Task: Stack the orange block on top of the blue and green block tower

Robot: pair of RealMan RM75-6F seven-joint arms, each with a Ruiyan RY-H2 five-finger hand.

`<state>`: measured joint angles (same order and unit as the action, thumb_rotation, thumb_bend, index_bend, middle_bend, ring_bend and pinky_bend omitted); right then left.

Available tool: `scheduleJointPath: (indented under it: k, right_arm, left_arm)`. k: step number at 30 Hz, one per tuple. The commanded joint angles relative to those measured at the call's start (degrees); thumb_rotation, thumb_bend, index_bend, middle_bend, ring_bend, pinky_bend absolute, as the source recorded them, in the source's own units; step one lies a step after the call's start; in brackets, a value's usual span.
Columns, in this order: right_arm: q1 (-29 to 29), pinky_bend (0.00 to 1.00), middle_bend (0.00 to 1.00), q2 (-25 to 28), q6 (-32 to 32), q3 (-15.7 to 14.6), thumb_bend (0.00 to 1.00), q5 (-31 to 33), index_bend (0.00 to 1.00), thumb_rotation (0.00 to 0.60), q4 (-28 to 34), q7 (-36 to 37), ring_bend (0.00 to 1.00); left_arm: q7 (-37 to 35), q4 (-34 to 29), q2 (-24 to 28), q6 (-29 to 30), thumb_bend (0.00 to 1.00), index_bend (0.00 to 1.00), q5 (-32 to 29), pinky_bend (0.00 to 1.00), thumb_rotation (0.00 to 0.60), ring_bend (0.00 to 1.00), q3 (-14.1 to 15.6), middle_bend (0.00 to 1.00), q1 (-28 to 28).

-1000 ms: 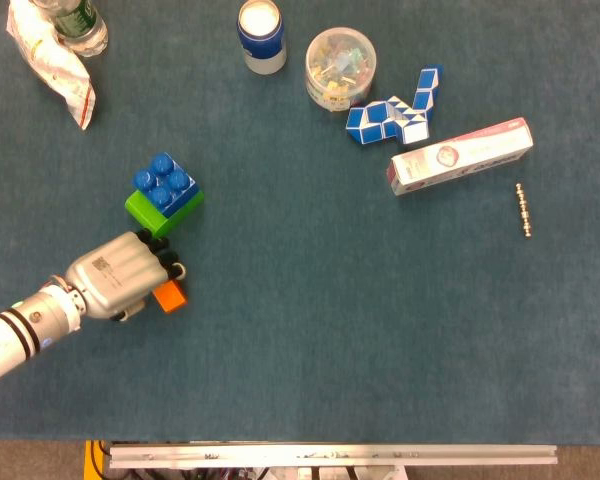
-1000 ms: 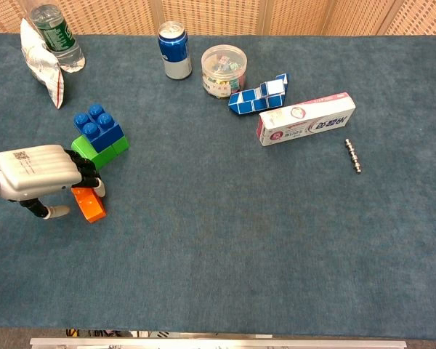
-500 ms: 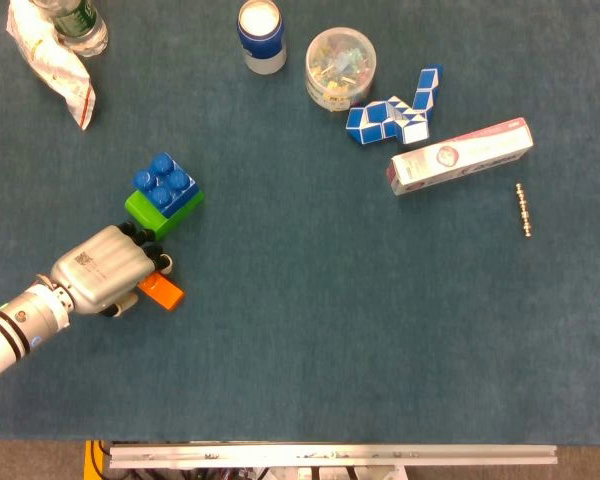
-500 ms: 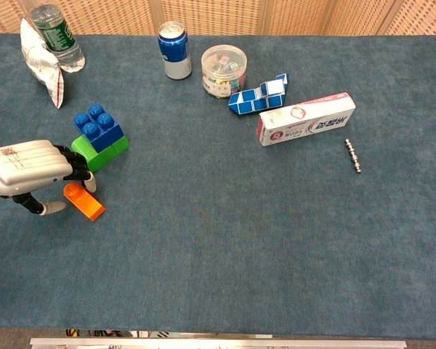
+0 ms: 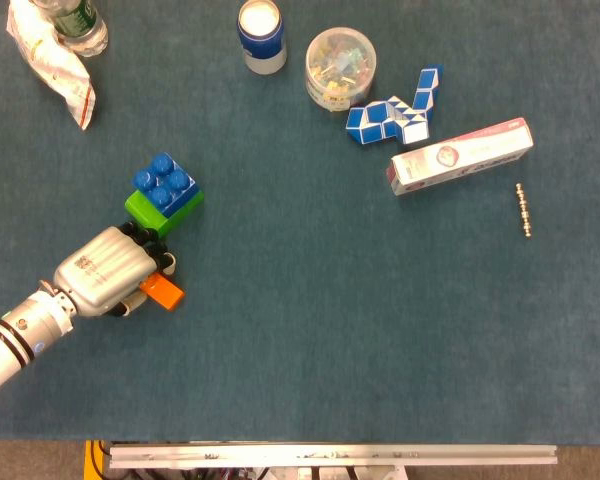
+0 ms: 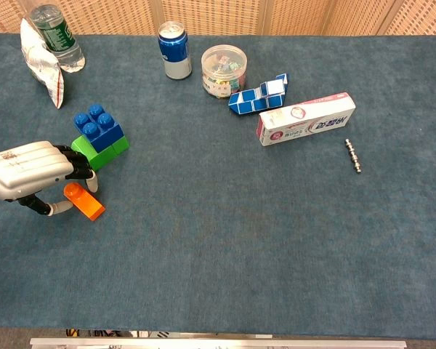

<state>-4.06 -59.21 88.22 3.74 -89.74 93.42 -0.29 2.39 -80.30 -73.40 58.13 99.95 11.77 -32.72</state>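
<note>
The left hand [image 6: 30, 171] is at the orange block [image 6: 84, 201] low over the table [image 6: 225, 240], fingers open around one end of it. Just beyond, touching the fingers, stands the blue and green block tower [image 6: 99, 138].

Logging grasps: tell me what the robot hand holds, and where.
Nothing: the left robot hand is open around one end of the orange block, which lies on the mat.

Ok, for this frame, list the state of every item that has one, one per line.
Orange plastic block: lying on the mat, not stacked.
Blue block: seated on green block.
Left hand: open around the orange block's end; not gripping.
Blue soda can: upright.
Clear round tub: upright.
Toothpaste box: lying flat.
</note>
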Motion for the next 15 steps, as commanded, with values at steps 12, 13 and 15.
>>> scheduleJointPath:
  k: [12,13,15]
  right_arm:
    - [-0.1,0.37,0.37,-0.1,-0.1,0.0,0.25,-0.1,0.32,0.600,0.3,-0.4,0.33]
    - [-0.1,0.37,0.37,0.0,-0.1,0.0,0.25,-0.1,0.32,0.600,0.3,-0.5,0.33]
    - [0.0,0.37,0.37,0.0,-0.1,0.0,0.25,-0.2,0.32,0.600,0.4,-0.5,0.33]
  left_arm:
    - [-1.6,4.0,-2.1,3.1,0.36,0.34,0.3,0.26,0.600,0.23,0.4,0.36,2.5]
    - [-1.7,4.2,-2.3,3.3,0.36,0.35,0.4,0.26,0.600,0.23,0.4,0.36,2.6]
    - [-1.9,4.7,-2.8,3.7,0.36,0.36,0.6,0.26,0.600,0.23,0.4,0.36,2.9]
